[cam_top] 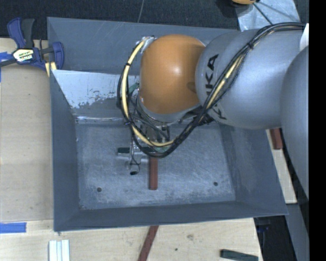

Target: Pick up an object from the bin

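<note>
View: camera view
Gripper (133, 161): low over the bin floor near its centre, below the orange wrist cover (168, 72)
Grip state: cannot tell whether apart or together
Brown bar (152, 177): 1 short reddish-brown bar, flat on the floor, lying along the 12-to-6 o'clock line, just beside the Gripper at its 4 o'clock
Bin (65, 162): grey metal, holds the Brown bar

we see a matt, scuffed grey metal bin (64, 162), a glossy smooth orange cover (171, 72) and a matt brown stick (152, 175).
</note>
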You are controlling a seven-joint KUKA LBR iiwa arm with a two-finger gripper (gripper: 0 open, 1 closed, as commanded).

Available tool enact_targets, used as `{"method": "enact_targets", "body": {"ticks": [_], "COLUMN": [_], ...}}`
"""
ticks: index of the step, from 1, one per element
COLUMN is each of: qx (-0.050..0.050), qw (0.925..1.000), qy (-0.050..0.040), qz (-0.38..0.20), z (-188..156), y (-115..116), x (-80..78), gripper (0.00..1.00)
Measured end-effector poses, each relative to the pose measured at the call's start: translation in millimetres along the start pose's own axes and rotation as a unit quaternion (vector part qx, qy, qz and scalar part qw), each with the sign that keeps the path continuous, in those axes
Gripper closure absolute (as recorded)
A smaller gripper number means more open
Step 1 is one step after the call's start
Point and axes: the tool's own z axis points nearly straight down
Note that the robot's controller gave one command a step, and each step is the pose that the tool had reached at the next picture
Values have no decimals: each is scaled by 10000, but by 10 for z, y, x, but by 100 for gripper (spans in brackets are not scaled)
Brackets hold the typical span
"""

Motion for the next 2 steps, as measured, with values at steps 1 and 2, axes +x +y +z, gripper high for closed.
{"method": "enact_targets", "body": {"ticks": [1,2], "qx": [-6,-7], "qw": [10000,9992], "qy": [-39,-61], "qz": [10,-385], "z": [-42,456], "y": [-7,-222], "x": [-19,-35], "gripper": [0,0]}}
